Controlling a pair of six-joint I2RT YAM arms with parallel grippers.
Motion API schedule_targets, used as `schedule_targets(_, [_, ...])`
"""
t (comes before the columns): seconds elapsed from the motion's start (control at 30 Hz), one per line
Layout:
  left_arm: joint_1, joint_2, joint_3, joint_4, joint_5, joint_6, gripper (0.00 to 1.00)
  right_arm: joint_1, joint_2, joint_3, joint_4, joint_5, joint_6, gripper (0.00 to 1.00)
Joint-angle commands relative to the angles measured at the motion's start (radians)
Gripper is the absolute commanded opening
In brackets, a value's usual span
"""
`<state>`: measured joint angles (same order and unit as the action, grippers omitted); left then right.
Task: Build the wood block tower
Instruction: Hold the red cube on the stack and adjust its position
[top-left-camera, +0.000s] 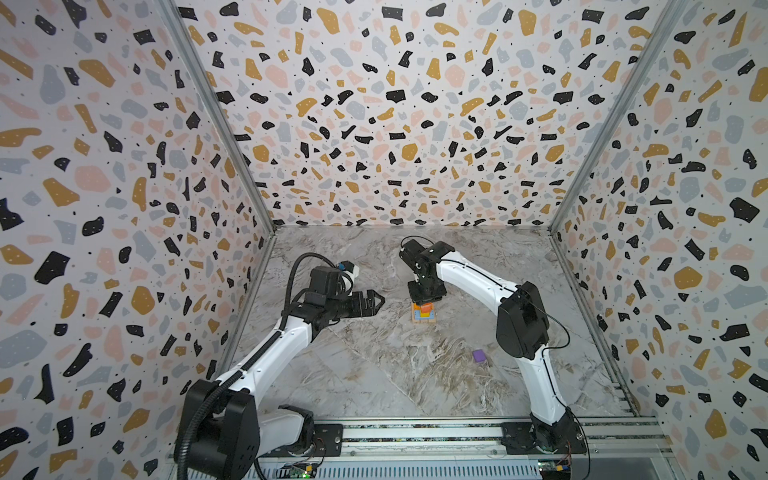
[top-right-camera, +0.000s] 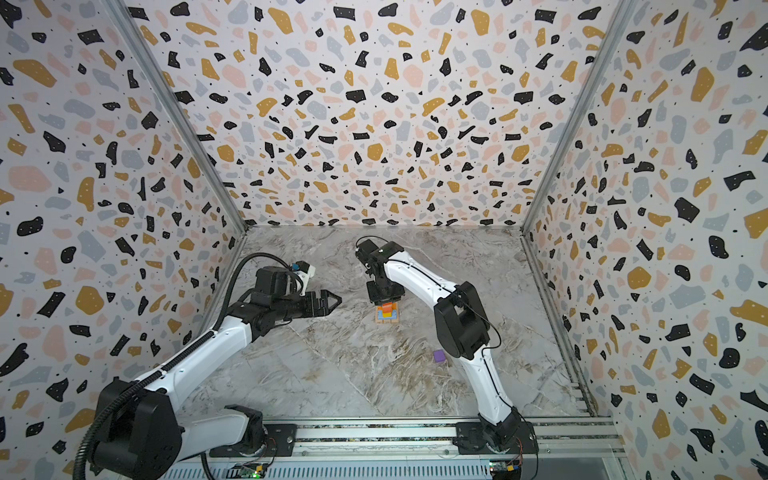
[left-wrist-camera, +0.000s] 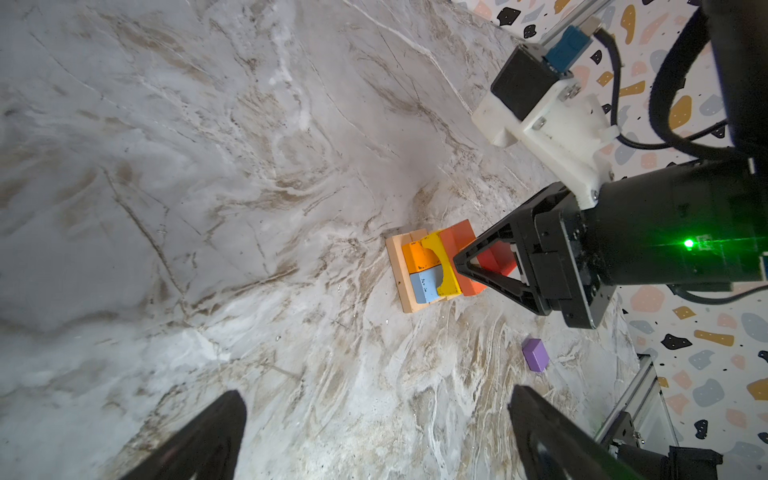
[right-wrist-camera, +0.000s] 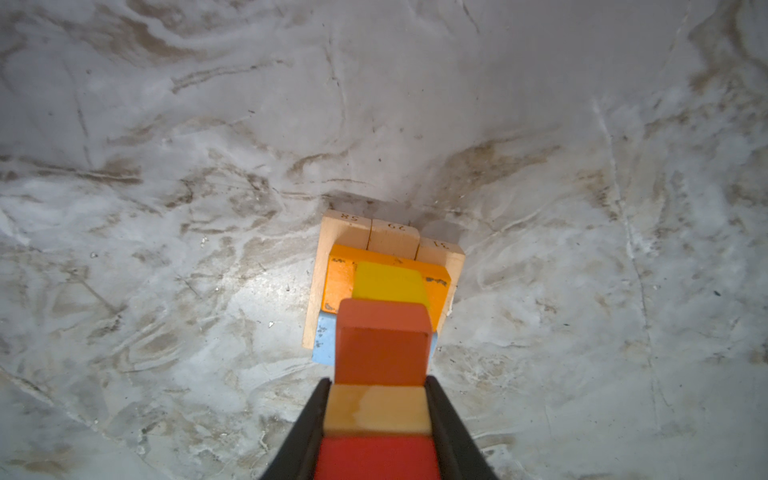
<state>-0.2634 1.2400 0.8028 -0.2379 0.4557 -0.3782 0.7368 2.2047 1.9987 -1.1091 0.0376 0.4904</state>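
Top views: left fingers (top-left-camera: 371, 300) (top-right-camera: 330, 300) are spread wide and empty. They hang above the desk (top-left-camera: 374, 374) and point toward the tower (top-left-camera: 424, 314) (top-right-camera: 387, 314), but stay well apart from it. The left wrist view agrees: the two fingers (left-wrist-camera: 216, 436) stand far apart with desk showing between them.

The tower stands directly under the right fingers (top-left-camera: 428, 300).

Layers in the right wrist view, from the desk up toward the fingers:
- three tan planks (right-wrist-camera: 392, 237), side by side
- orange oblong (right-wrist-camera: 338, 282) and blue oblong (right-wrist-camera: 324, 343), laid across the planks
- yellow arch (right-wrist-camera: 390, 282)
- red-orange block (right-wrist-camera: 380, 353)
- tan cube (right-wrist-camera: 376, 409), at the fingertips
- red cube (right-wrist-camera: 376, 457), deeper in behind the tan cube

Right fingers (right-wrist-camera: 309, 424) point straight down and are closed against both sides of the tan cube. The red cube lies between them too. I cannot tell whether the tan cube touches the red-orange block.

Purple cube (top-left-camera: 478, 355) (top-right-camera: 439, 356) (left-wrist-camera: 536, 354) lies alone on the desk. It is right of the right fingers, nearer the arm bases and well apart from the tower.
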Motion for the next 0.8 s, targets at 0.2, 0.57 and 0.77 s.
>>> schedule_targets(0.2, [0.007,-0.021,-0.015,0.031,0.017,-0.001,1.0,-0.004,0.012,0.04,-0.034,0.015,0.012,0.35])
schedule_targets(0.57, [0.009,-0.022,-0.014,0.031,0.018,-0.001,1.0,-0.004,0.013,0.044,-0.037,0.016,0.01,0.44])
schedule_targets(0.77, [0.009,-0.022,-0.016,0.033,0.02,-0.002,1.0,-0.004,0.033,0.081,-0.055,0.021,0.01,0.56])
